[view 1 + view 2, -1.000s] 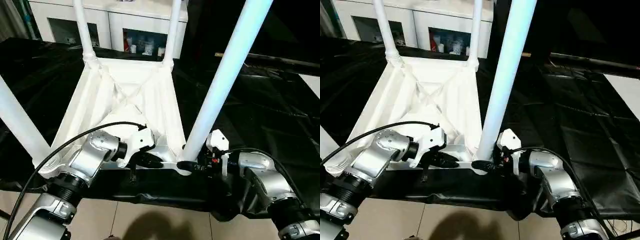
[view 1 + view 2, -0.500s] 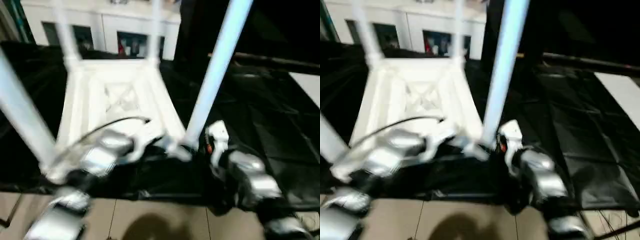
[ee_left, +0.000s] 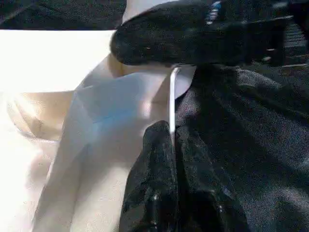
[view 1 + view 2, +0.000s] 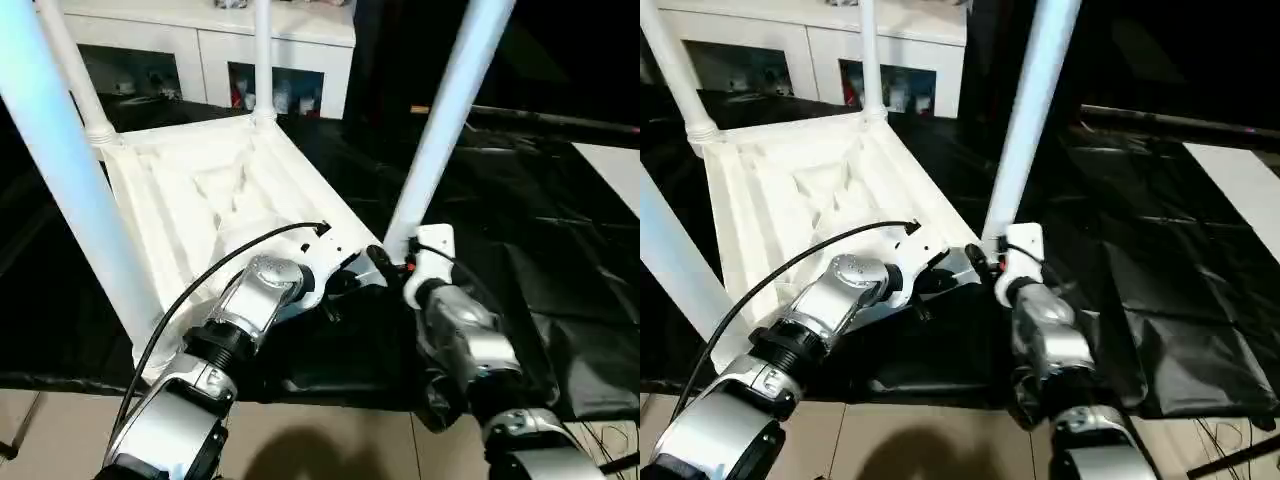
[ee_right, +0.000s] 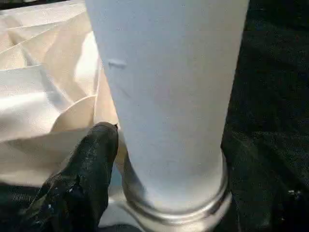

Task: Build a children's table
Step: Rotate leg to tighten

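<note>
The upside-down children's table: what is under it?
The children's table lies top-down on a black cloth that covers the work table. The tabletop's face and the cloth beneath it are hidden; the ribbed underside faces up.

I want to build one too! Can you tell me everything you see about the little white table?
The children's table is white plastic and lies upside down on the black-draped work table, its ribbed underside facing up. Four long round legs stand up from rounded sockets at its corners. The left gripper, shut, pinches the thin edge of the near rim. The right gripper is at the base of the near right leg, one finger beside its socket.
</note>
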Controlling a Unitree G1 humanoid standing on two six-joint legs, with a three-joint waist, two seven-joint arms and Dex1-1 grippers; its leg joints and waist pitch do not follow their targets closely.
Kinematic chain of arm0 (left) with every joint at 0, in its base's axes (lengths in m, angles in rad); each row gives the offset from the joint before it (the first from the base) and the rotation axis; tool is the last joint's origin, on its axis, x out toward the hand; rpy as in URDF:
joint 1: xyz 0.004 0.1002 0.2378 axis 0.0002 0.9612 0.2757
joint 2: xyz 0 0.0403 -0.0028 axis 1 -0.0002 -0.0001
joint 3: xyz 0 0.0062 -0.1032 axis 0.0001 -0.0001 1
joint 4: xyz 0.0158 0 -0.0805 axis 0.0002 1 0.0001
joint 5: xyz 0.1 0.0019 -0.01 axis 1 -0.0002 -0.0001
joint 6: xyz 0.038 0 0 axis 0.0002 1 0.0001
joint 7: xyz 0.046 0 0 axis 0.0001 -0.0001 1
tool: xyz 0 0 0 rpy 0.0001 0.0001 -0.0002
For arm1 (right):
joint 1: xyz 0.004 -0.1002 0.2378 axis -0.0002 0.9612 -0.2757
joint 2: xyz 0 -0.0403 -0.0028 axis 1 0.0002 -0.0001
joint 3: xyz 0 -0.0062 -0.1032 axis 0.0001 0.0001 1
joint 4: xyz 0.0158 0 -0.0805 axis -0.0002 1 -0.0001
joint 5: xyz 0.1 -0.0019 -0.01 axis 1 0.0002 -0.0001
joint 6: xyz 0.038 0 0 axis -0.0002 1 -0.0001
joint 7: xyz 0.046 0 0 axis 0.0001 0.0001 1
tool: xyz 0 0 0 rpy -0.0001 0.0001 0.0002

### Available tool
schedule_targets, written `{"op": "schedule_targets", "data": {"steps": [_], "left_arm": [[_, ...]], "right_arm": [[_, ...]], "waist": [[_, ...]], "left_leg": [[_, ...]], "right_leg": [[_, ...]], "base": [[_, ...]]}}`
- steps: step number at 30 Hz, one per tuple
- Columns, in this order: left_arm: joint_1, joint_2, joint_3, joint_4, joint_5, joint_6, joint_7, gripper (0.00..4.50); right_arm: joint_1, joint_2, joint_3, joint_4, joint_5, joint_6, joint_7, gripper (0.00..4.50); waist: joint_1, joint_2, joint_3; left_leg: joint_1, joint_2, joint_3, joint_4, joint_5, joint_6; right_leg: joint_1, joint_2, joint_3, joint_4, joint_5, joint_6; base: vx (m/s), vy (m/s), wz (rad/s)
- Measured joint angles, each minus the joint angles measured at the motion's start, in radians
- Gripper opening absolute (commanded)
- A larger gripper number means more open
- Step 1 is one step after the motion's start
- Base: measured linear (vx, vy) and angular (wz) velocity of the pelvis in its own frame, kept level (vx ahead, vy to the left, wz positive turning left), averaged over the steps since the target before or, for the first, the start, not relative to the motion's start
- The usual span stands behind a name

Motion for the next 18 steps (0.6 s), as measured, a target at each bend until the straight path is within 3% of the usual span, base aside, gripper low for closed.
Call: {"op": "schedule_targets", "data": {"steps": [3, 9, 13, 18], "left_arm": [[0.016, 0.04, -0.008, -0.025, -0.002, -0.022, -0.053, 0.0], [0.102, 0.184, -0.037, -0.175, -0.049, -0.05, -0.313, 0.0], [0.148, 0.261, -0.058, -0.269, -0.092, -0.042, -0.462, 0.0], [0.161, 0.288, -0.061, -0.298, -0.097, -0.035, -0.5, 0.0]], "right_arm": [[0.024, -0.055, 0.043, -0.047, 0.0, 0.001, 0.124, 3.75], [0.097, -0.199, 0.151, -0.158, -0.013, -0.018, 0.433, 3.75], [0.128, -0.247, 0.192, -0.213, -0.003, -0.03, 0.592, 3.75], [0.133, -0.275, 0.209, -0.238, 0.003, -0.029, 0.656, 3.75]], "waist": [[-0.001, -0.001, 0.001], [0.011, -0.001, 0.001], [0.022, -0.003, 0.002], [0.023, -0.005, 0.003]], "left_leg": [[0.0, 0.0, 0.0, -0.003, 0.0, 0.0], [0.0, 0.001, -0.002, -0.004, 0.0, 0.0], [-0.002, 0.0, -0.001, -0.003, 0.0, 0.0], [-0.003, 0.0, 0.002, 0.001, 0.0, 0.001]], "right_leg": [[0.0, 0.0, -0.001, 0.0, 0.0, 0.0], [-0.001, 0.001, -0.003, 0.0, 0.0, 0.0], [-0.001, 0.0, -0.001, -0.003, 0.002, -0.004], [-0.001, 0.0, 0.001, -0.004, 0.0, -0.004]], "base": [[0.0, 0.0, 0.0], [0.0, 0.0, 0.0], [0.0, 0.0, 0.0], [0.0, 0.0, 0.0]]}}
